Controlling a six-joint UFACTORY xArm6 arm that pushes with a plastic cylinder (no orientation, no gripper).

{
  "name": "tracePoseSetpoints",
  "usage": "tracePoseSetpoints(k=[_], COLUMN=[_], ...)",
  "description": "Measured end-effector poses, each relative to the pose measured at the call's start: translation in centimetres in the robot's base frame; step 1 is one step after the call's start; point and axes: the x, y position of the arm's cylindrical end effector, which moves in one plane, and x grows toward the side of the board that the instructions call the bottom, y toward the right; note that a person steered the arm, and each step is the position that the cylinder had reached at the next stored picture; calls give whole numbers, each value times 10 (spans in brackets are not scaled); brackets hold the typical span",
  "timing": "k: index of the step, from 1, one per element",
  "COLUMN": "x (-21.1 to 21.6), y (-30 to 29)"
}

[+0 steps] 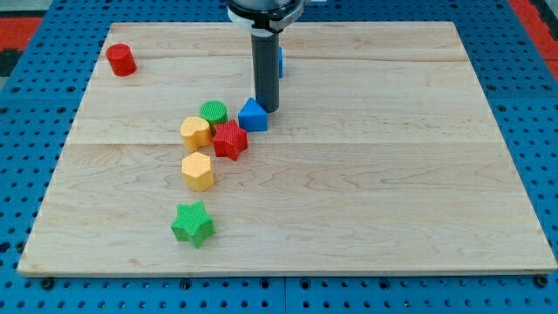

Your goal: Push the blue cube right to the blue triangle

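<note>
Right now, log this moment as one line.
my tip touching blue triangle, its right | blue cube mostly hidden behind rod | cube and triangle apart

My tip point(268, 109) sits just right of the blue triangle point(253, 116), blue cube point(281, 61) peeking out behind the rod, both up top-center on the surface point(392, 174).

A pale wooden board made of lengthwise planks point(366, 174) fills most of the view under even, soft light, resting on a blue perforated metal surface point(26, 157) dotted with rows of small holes, while a patch of red flooring point(536, 13) shows at the view's top right corner.
</note>
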Motion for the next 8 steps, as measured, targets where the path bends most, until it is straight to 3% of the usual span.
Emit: tracePoseSetpoints(k=[1,2,3,4,5,6,8], x=[9,-40,-97,-146,-144,-106,-55], y=[-2,39,127,99,6,-21,32])
